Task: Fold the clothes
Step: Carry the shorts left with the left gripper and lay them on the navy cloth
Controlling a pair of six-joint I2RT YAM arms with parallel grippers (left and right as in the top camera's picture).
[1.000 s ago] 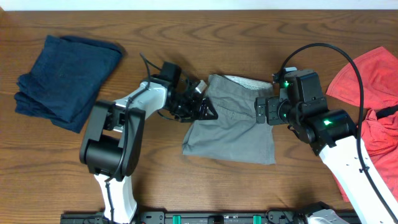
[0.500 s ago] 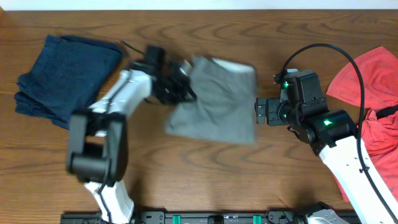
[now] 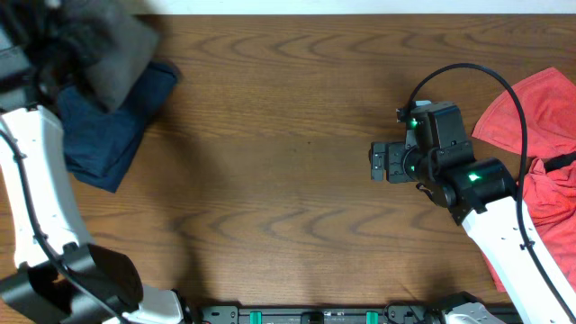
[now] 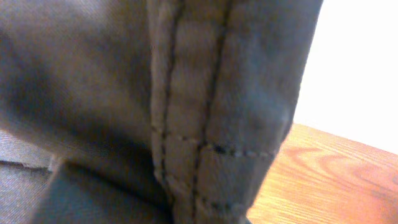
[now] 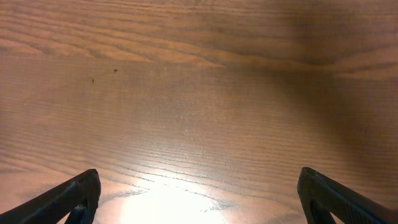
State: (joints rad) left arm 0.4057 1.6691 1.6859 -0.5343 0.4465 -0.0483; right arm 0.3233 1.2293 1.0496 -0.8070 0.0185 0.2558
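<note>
brown wooden table (image 3: 288, 180) below; soft, limp grey folded cloth garment (image 3: 112, 49) hangs over dark blue folded pile (image 3: 99, 144). i'd pinch its thick seam. right claw (image 5: 199, 186) gapes empty; left claw shut on the grey cloth.

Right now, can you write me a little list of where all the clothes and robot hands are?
grey garment: blurry, held up by the left arm, over the blue pile
blue pile: folded, far left of the table
red clothes: unfolded heap, right edge
right hand: open, empty, over bare wood
left hand: shut on the grey cloth
</note>
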